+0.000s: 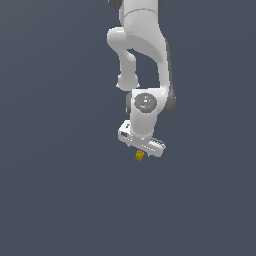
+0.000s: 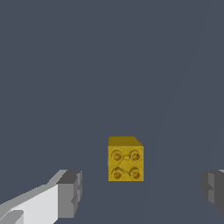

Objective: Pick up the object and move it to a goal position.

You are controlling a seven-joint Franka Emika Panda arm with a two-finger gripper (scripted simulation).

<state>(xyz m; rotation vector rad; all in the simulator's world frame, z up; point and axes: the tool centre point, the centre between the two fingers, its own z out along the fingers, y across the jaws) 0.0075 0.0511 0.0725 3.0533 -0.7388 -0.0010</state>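
The object is a tiny yellow-orange cube (image 1: 139, 156) with darker round markings on one face. In the exterior view it sits just under the white gripper (image 1: 141, 150) of the arm. In the wrist view the cube (image 2: 125, 160) lies between the two grey fingertips (image 2: 70, 194), with a clear gap on each side. The gripper (image 2: 142, 192) is open and touches nothing. The fingertips are hidden behind the hand in the exterior view.
The surface is a plain dark grey-blue floor (image 1: 60, 190) with no other objects in view. The white arm (image 1: 142, 55) rises toward the top of the exterior view.
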